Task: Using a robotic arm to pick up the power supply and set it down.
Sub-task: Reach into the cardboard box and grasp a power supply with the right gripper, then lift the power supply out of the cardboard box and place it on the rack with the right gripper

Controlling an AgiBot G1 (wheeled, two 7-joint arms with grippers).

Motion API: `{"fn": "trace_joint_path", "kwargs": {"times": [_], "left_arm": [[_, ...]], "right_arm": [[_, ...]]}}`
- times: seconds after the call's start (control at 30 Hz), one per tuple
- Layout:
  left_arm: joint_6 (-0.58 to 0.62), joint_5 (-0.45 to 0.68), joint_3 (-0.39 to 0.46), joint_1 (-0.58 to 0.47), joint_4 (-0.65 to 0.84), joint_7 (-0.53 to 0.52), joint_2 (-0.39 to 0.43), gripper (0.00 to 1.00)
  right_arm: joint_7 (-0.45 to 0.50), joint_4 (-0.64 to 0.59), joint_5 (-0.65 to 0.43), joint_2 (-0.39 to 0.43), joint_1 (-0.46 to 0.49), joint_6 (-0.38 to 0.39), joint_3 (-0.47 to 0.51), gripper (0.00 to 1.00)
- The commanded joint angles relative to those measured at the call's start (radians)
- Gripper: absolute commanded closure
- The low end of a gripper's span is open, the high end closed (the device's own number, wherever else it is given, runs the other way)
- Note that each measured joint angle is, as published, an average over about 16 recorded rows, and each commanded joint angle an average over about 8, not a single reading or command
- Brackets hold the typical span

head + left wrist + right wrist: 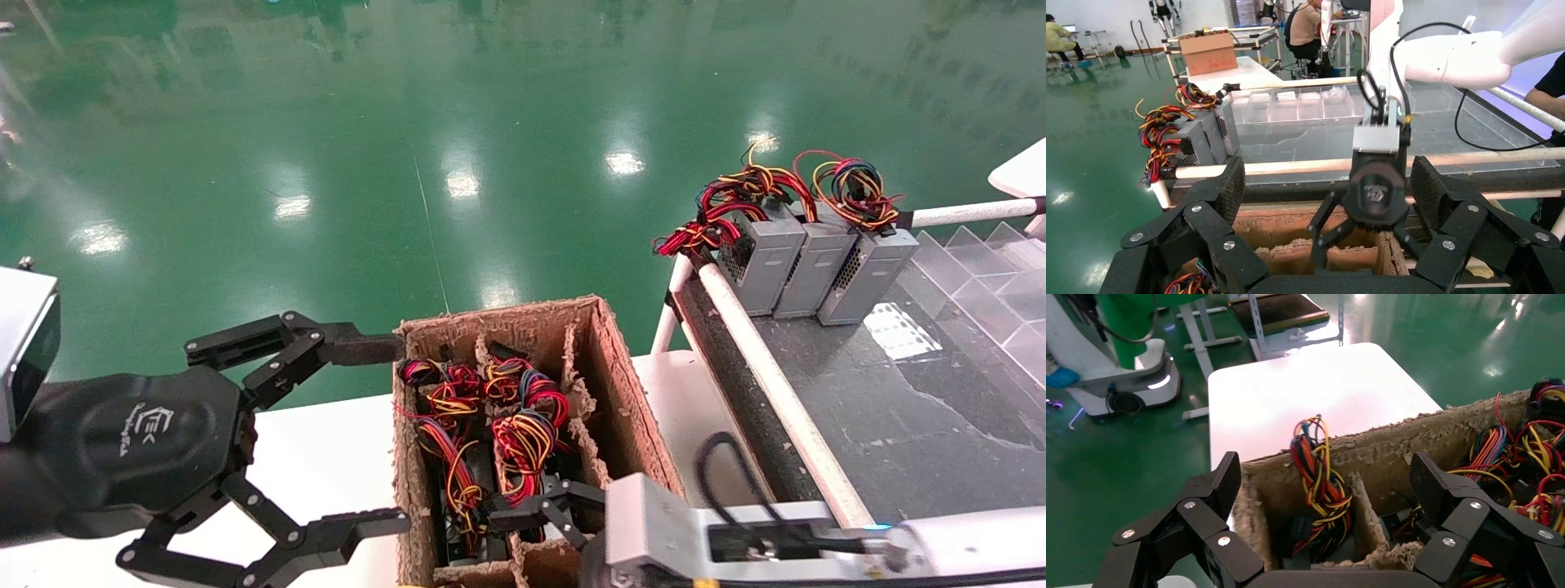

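A torn cardboard box (623, 392) with dividers holds several power supplies; mostly only their red, yellow, orange and blue wire bundles (523, 433) show. My right gripper (527, 508) hangs open just above the box's near compartments, nothing between its fingers. In the right wrist view its fingers straddle one compartment where a wire bundle (1318, 474) rises from a power supply (1333, 539) whose body is largely hidden. My left gripper (400, 433) is wide open and empty beside the box's left wall. From the left wrist view, the right gripper (1364, 245) points down into the box (1291, 226).
Three grey power supplies (809, 261) stand side by side at the far end of a dark belt (899, 408), behind a white rail (768, 367). Clear plastic dividers (989, 278) lie to the right. The box rests on a white table (327, 457); green floor lies beyond.
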Motion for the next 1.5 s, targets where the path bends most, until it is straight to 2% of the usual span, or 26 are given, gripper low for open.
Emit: {"fn": "trace_joint_path", "kwargs": {"times": [0.03, 0.27, 0.7, 1.5], "left_arm": [[0.0, 0.0, 0.0, 0.0, 0.0, 0.0, 0.0, 0.0], [0.0, 0.0, 0.001, 0.0, 0.0, 0.0, 0.0, 0.0], [-0.001, -0.001, 0.001, 0.0, 0.0, 0.001, -0.001, 0.0], [-0.001, -0.002, 0.003, -0.001, 0.0, 0.001, -0.001, 0.0]], "right_arm": [[-0.003, 0.002, -0.018, -0.022, -0.006, 0.024, -0.008, 1.0], [-0.036, 0.004, -0.072, -0.076, -0.02, 0.087, -0.025, 1.0], [-0.078, 0.006, -0.121, -0.119, -0.043, 0.132, -0.045, 1.0], [-0.077, 0.007, -0.088, -0.106, -0.071, 0.113, -0.04, 1.0]]}}
